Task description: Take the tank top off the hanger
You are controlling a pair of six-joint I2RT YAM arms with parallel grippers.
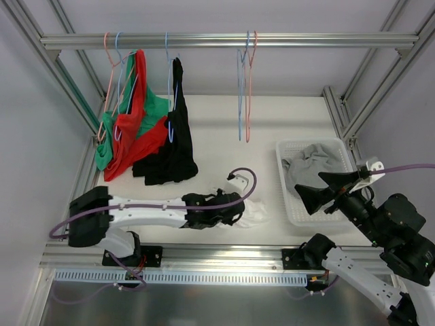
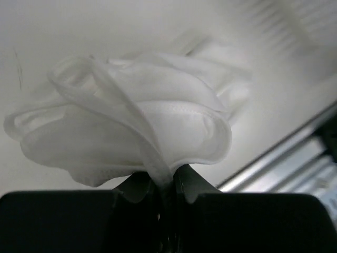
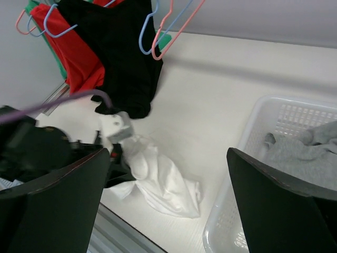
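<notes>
White bench (image 1: 211, 129), near edge: white tank top (image 2: 142, 121) lies crumpled, soft, light, floppy. My left claw (image 2: 160, 184) pinches a bunched fold, probably a good hold. Right claw (image 1: 309, 185) spread, empty, by the basket (image 1: 285, 197).

White tank top (image 2: 142, 121), black garment (image 1: 175, 146), red garment (image 1: 139, 132), green garment (image 1: 156, 107), grey cloth (image 1: 309, 166), white basket (image 1: 285, 191)

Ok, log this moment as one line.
left pincer: shut on white tank top | right pincer: open, empty | white tank top: crumpled on table

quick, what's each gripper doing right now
left gripper: closed on the white tank top
right gripper: open, holding nothing
</notes>
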